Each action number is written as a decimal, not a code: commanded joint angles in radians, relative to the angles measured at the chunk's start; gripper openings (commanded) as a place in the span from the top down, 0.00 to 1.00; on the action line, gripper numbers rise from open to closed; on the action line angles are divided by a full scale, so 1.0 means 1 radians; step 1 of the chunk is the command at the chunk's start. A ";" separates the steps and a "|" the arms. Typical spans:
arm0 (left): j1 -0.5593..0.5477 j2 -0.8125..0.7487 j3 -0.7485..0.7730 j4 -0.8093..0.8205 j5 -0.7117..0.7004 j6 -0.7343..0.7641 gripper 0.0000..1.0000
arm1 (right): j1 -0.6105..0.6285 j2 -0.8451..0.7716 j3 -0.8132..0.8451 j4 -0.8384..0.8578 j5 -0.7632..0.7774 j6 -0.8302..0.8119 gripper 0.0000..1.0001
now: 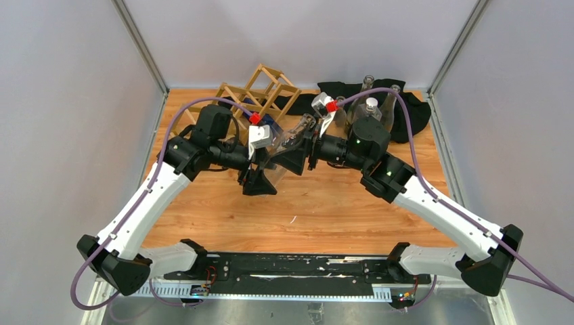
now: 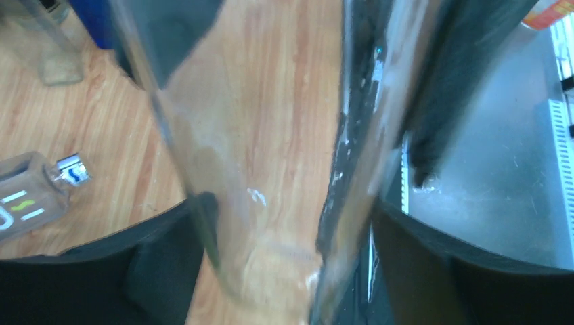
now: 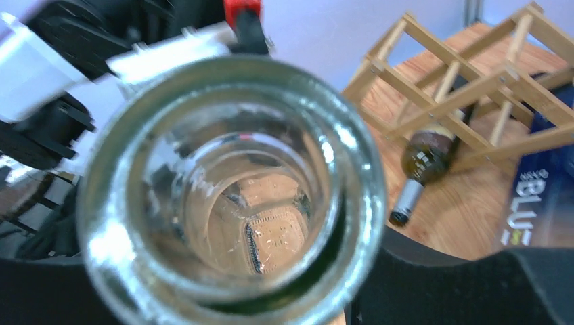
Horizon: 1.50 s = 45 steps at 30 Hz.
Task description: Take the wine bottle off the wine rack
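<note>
A clear glass wine bottle (image 1: 292,137) hangs tilted above the table between my two arms, clear of the wine rack (image 1: 260,91). My left gripper (image 1: 268,166) is opening round its body; the glass (image 2: 271,135) fills the gap between the black fingers (image 2: 156,271). My right gripper (image 1: 302,145) is shut round the neck end, and the open mouth (image 3: 230,183) faces its camera between the fingers (image 3: 474,284). The wooden wine rack (image 3: 467,88) stands tipped at the back, with a dark bottle (image 3: 423,159) lying in a low cell, neck outward.
A black cloth (image 1: 416,112) at the back right carries several clear bottles (image 1: 371,105). A blue box (image 3: 535,196) lies beside the rack. A small clear bottle with a silver cap (image 2: 34,193) lies on the wood. Grey walls close in both sides.
</note>
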 commanded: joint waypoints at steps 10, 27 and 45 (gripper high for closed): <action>0.193 0.099 0.156 -0.154 -0.106 0.101 0.00 | -0.093 -0.009 0.069 -0.355 0.243 -0.177 1.00; 0.295 0.179 0.226 -0.183 -0.297 0.172 0.00 | -0.304 0.042 -0.051 -0.353 0.606 -0.297 1.00; 0.296 0.195 0.267 -0.184 -0.314 0.174 0.00 | -0.419 -0.092 -0.294 -0.352 0.759 -0.165 1.00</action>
